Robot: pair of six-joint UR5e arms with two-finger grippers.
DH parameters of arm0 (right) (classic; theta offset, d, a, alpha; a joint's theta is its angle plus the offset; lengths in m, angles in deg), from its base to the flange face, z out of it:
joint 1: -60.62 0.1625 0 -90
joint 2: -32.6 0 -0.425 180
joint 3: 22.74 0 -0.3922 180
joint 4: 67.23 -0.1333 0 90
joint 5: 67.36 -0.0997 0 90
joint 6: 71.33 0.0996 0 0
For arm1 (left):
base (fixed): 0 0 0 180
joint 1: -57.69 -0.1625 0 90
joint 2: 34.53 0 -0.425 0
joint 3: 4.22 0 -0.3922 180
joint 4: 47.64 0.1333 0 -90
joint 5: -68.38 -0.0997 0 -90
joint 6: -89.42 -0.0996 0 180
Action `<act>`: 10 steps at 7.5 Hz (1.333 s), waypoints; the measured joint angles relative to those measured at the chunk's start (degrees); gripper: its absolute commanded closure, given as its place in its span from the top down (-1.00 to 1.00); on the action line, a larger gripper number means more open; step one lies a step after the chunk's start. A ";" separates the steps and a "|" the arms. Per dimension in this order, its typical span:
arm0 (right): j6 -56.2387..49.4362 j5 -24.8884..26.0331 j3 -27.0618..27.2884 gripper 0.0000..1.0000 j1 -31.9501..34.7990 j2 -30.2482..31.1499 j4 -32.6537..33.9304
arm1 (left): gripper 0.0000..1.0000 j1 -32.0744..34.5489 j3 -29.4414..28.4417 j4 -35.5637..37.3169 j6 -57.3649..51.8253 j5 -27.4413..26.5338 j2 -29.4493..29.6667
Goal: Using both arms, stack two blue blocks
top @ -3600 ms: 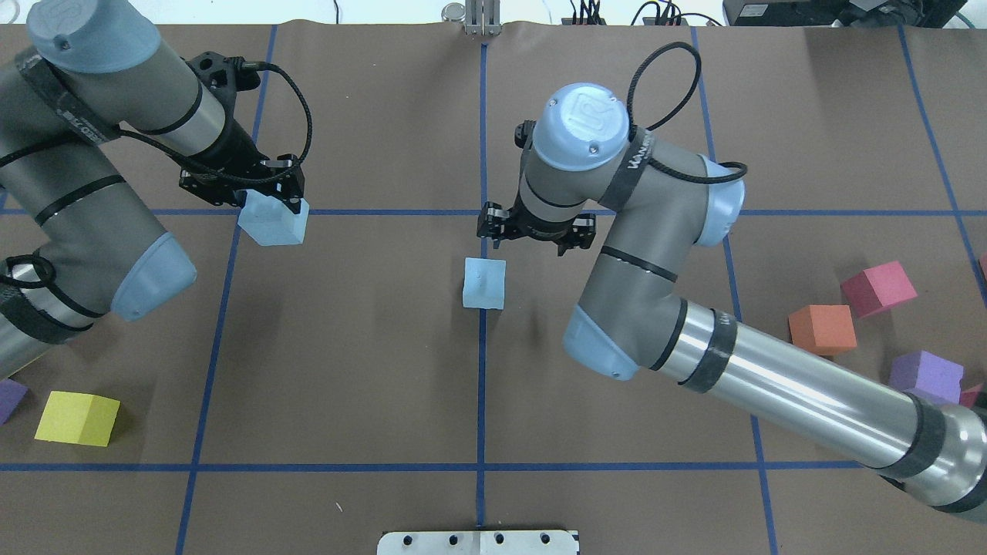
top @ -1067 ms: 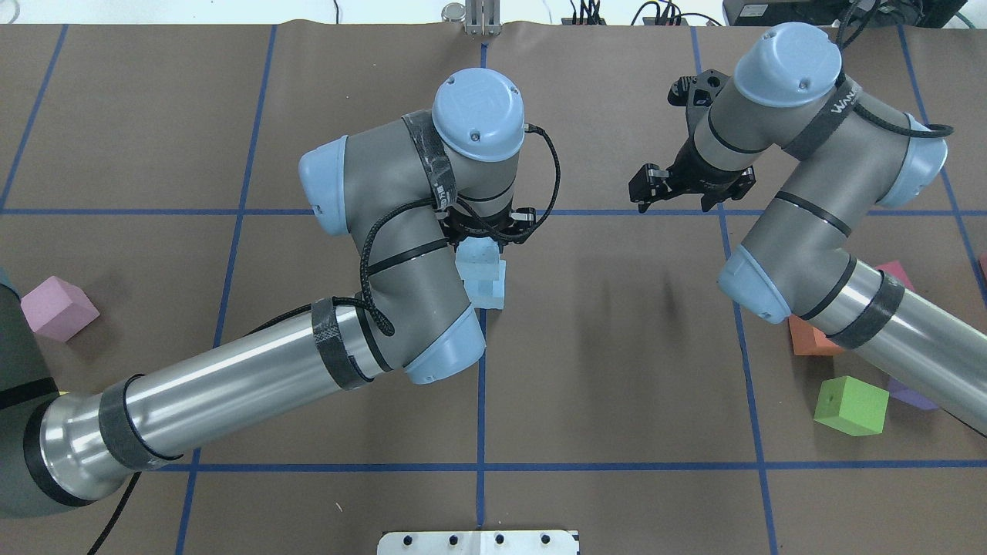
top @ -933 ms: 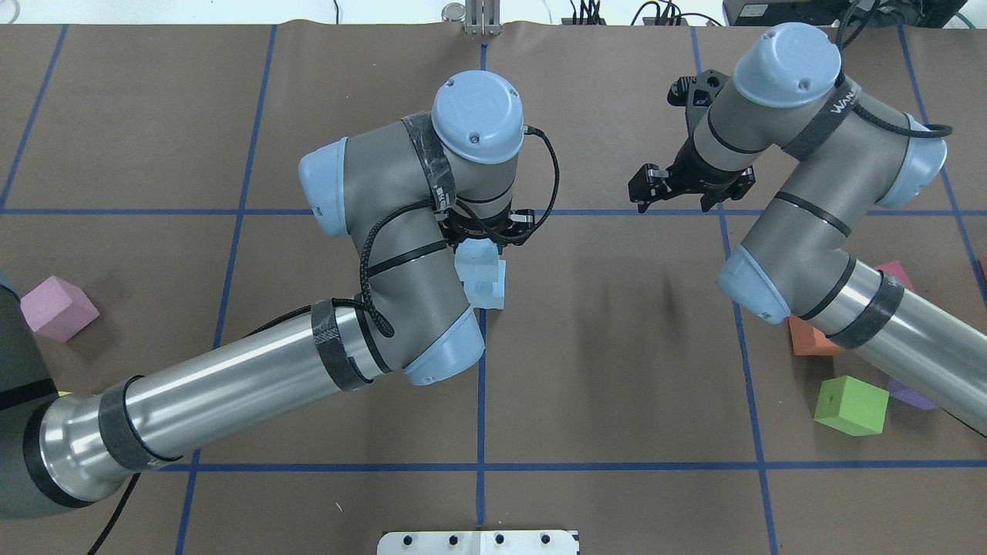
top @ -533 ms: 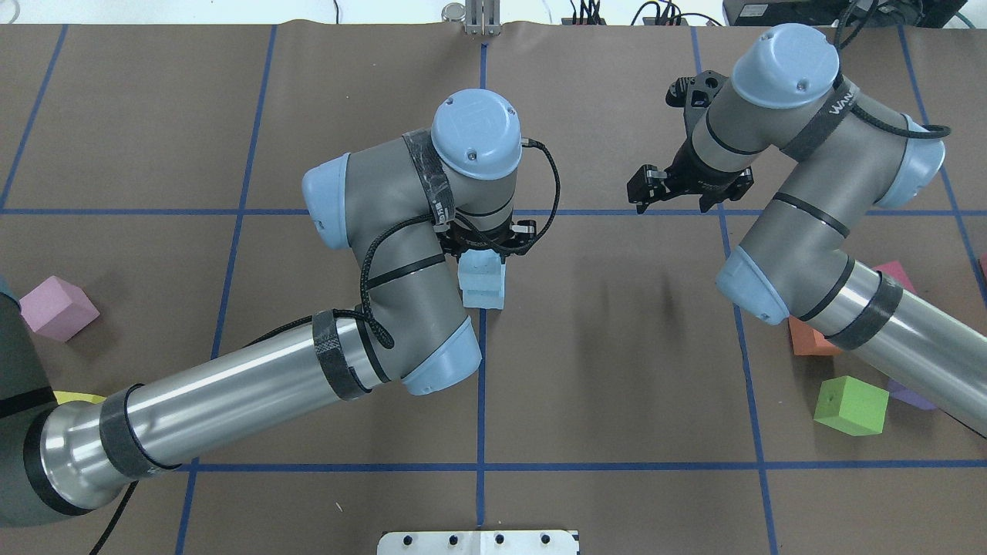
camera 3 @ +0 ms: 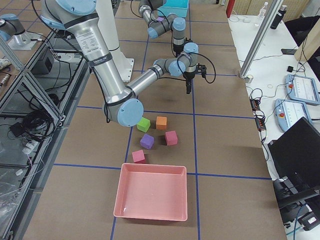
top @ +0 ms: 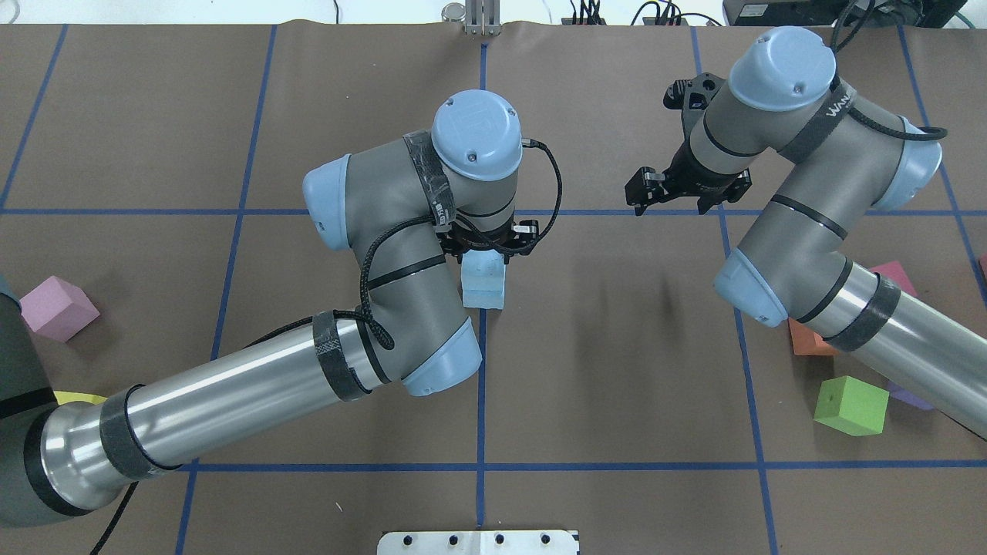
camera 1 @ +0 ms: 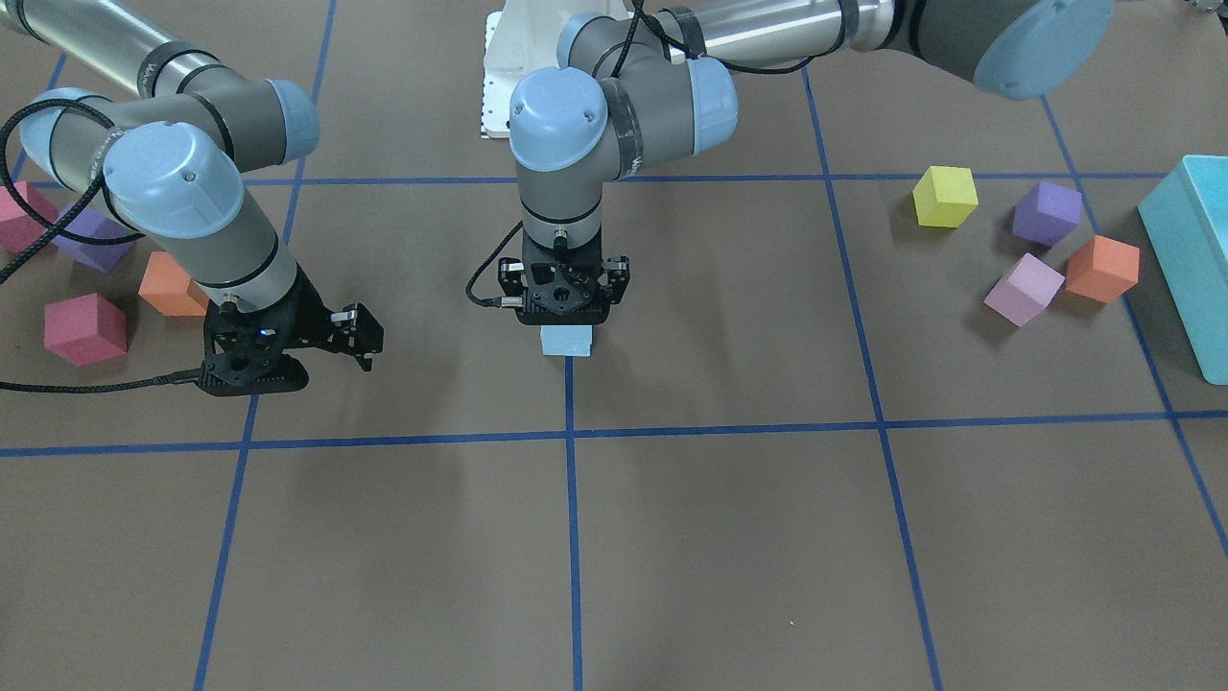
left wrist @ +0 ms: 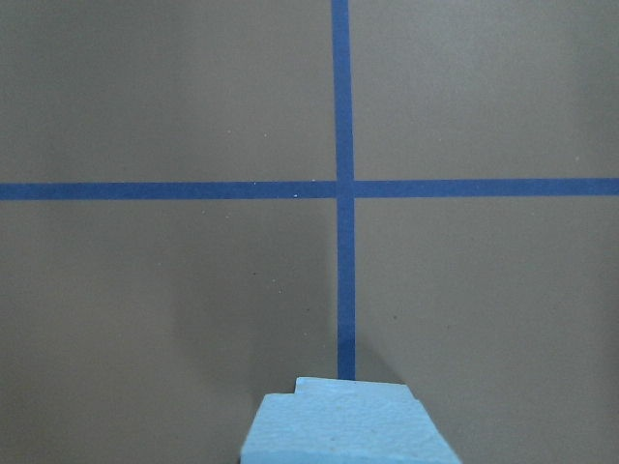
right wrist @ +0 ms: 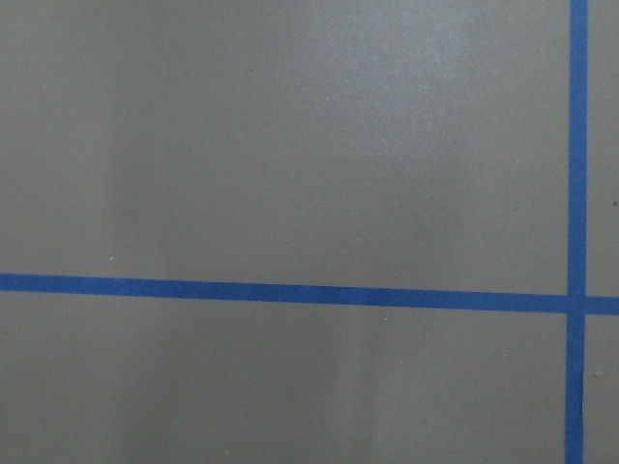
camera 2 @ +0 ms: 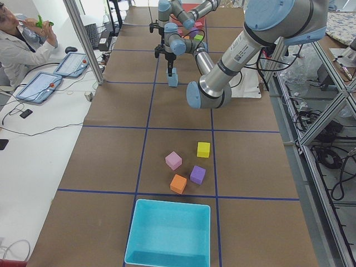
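Two pale blue blocks stand stacked at the table's centre on a blue tape line: the lower block (top: 485, 294) on the table, the upper block (top: 481, 267) on top of it. My left gripper (top: 486, 250) points straight down and is opening to let go of the upper block. The front view shows the lower block (camera 1: 566, 341) under the left gripper (camera 1: 566, 309). The left wrist view shows the blue block (left wrist: 343, 425) at its bottom edge. My right gripper (top: 678, 202) is open and empty, hanging above bare table to the right of the stack.
A green cube (top: 850, 405) and an orange cube (top: 803, 341) lie by the right arm. A pink cube (top: 58, 308) lies at the left. Yellow (camera 1: 945, 196), purple (camera 1: 1046, 213) and orange (camera 1: 1101, 268) cubes sit near a turquoise bin (camera 1: 1190, 259). A pink tray (camera 3: 152, 192) stands at the other end.
My left arm carried its blue block from the left to the centre and onto the other block, first offset, now squared. My right arm drew back to the right.
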 measured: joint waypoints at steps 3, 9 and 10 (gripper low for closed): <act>0.00 -0.02 0.14 1.00 0.00 -0.16 0.00 | 0.99 0.23 0.88 0.22 -0.41 -0.01 -0.08; -10.82 -3.65 0.74 1.00 9.73 3.84 -0.43 | 0.99 12.54 7.49 0.98 -12.98 8.99 -5.94; -14.88 -3.78 1.72 1.00 12.41 6.34 -0.59 | 0.99 15.87 9.93 1.01 -18.13 11.23 -9.16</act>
